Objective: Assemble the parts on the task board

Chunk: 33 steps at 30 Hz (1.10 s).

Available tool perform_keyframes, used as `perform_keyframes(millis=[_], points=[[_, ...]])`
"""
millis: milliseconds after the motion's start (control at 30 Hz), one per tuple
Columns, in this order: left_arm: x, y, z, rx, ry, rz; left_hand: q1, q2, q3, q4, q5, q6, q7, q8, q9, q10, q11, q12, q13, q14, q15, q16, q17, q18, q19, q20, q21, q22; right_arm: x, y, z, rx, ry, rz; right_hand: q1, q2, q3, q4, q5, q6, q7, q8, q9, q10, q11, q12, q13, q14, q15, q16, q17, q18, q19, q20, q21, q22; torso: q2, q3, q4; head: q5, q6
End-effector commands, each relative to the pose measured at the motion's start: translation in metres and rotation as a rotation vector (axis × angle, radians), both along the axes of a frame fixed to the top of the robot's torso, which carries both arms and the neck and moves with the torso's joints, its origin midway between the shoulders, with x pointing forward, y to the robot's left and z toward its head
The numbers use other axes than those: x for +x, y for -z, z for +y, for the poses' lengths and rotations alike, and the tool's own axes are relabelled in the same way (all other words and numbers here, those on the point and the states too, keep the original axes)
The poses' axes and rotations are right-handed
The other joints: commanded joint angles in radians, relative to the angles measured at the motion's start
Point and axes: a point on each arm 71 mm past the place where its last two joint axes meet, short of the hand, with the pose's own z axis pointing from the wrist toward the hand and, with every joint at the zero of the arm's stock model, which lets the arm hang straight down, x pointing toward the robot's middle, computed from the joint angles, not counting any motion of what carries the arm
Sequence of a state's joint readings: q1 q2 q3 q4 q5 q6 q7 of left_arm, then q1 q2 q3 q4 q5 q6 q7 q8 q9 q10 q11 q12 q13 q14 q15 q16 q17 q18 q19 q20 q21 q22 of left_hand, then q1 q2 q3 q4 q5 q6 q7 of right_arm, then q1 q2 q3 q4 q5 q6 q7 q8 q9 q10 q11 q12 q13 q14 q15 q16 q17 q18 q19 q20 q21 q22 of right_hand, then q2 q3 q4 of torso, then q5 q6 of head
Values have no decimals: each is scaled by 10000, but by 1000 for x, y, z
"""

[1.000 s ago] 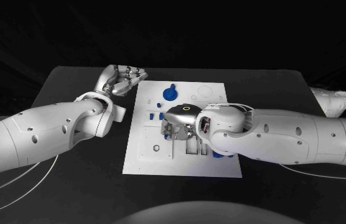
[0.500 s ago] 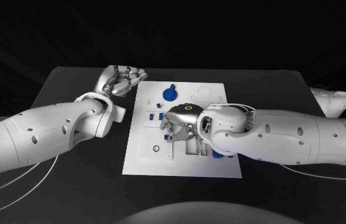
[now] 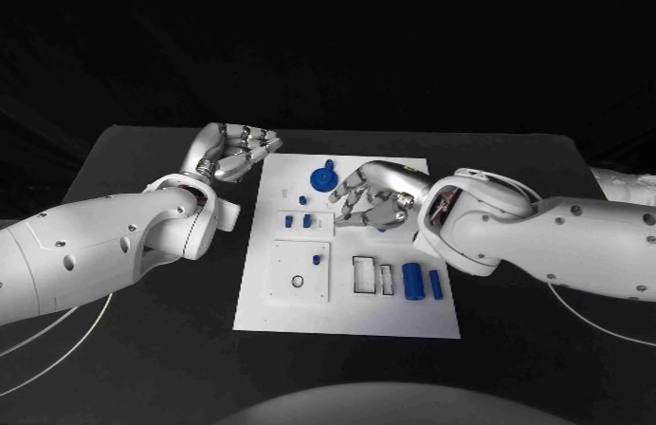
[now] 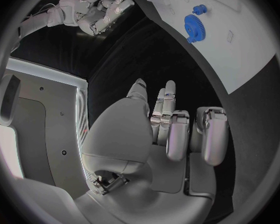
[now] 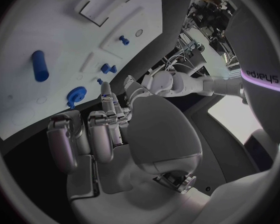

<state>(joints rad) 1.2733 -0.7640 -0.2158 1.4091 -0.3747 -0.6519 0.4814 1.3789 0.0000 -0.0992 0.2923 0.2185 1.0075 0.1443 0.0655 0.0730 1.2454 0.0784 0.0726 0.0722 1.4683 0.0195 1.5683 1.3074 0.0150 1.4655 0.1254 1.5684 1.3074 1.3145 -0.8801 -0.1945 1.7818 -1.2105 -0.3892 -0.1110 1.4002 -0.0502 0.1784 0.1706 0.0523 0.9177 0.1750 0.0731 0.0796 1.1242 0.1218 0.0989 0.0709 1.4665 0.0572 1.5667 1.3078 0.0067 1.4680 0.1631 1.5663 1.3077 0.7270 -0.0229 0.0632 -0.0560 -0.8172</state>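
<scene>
The white task board lies in the middle of the table. On it I see a blue gear, small blue pegs, a blue peg on a square plate, and two blue cylinders beside empty slots. My right hand hovers over the board's far half, fingers apart, holding nothing. My left hand stays off the board's far left corner with loosely bent fingers, also holding nothing. The right wrist view shows the right hand, a cylinder and the gear.
A black ring lies on the square plate at the board's near left. Bare black table surrounds the board. In the left wrist view the left hand is over the table beside the board.
My right hand has risen from the board's middle by the slots and moved toward the far end, uncovering the pegs and cylinders. The left hand has not moved.
</scene>
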Motion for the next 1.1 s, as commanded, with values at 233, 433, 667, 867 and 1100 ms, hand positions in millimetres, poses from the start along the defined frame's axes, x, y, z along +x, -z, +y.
perform_keyframes(millis=[233, 433, 667, 867, 1100], points=[[0, -1, -3, -58, 183, -71, 13, 126, -78, -4, 6, 57, -37, 25, 3, 4, 9, -38, -9, 1024, -40, 25, 2634, -150, 1053, -29, 24, 2634, -1, -9, -33, -627, 56, -692, 256, 162, -74, -150, 3, -138, -33, 16, 31, -1010, 263, -243, -83, 1043, 231, 41, 2630, -67, 1028, 201, 45, 2631, 7, 21, -26, -115, 70], [0, 1, -3, -48, 165, -51, 13, 126, -78, -4, 6, 57, -37, 25, 3, 4, 9, -38, -9, 1024, -40, 25, 2634, -150, 1053, -29, 24, 2634, -5, -3, -44, -2488, -67, -1062, 294, 91, -171, -199, -12, -268, -121, -73, -18, -1118, 324, -223, -71, 1043, 297, 41, 2630, -67, 1028, 269, 45, 2631, -3, 11, -18, -186, 91], [0, 2, -2, -38, 149, -30, 13, 126, -78, -4, 6, 57, -37, 25, 3, 4, 9, -38, -9, 1024, -40, 25, 2634, -150, 1053, -29, 24, 2634, -6, 5, -48, -3617, 19, -954, 267, 86, -228, -193, -17, -289, -205, -72, -34, -1113, 335, -192, -65, 1043, 315, 41, 2630, -67, 1028, 297, 45, 2631, 0, 8, -26, -207, 79], [0, 3, -2, -42, 151, -37, 13, 126, -78, -4, 6, 57, -37, 25, 3, 4, 9, -38, -9, 1024, -40, 25, 2634, -150, 1053, -29, 24, 2634, -4, 13, -46, -4166, 194, -857, 271, 112, -250, -201, -16, -214, -192, -37, -28, -1128, 340, -181, -66, 1043, 323, 41, 2630, -67, 1028, 314, 45, 2631, 8, 0, 14, -227, 105], [0, 3, -1, -33, 118, -33, 13, 126, -78, -4, 6, 57, -37, 25, 3, 4, 9, -38, -9, 1024, -40, 25, 2634, -150, 1053, -29, 24, 2634, -2, 22, -40, -4635, 244, -758, 279, 118, -253, -209, -17, -199, -175, -32, -28, -1130, 340, -177, -66, 1043, 324, 41, 2630, -67, 1028, 318, 45, 2631, 16, 1, 2, -213, 121]])
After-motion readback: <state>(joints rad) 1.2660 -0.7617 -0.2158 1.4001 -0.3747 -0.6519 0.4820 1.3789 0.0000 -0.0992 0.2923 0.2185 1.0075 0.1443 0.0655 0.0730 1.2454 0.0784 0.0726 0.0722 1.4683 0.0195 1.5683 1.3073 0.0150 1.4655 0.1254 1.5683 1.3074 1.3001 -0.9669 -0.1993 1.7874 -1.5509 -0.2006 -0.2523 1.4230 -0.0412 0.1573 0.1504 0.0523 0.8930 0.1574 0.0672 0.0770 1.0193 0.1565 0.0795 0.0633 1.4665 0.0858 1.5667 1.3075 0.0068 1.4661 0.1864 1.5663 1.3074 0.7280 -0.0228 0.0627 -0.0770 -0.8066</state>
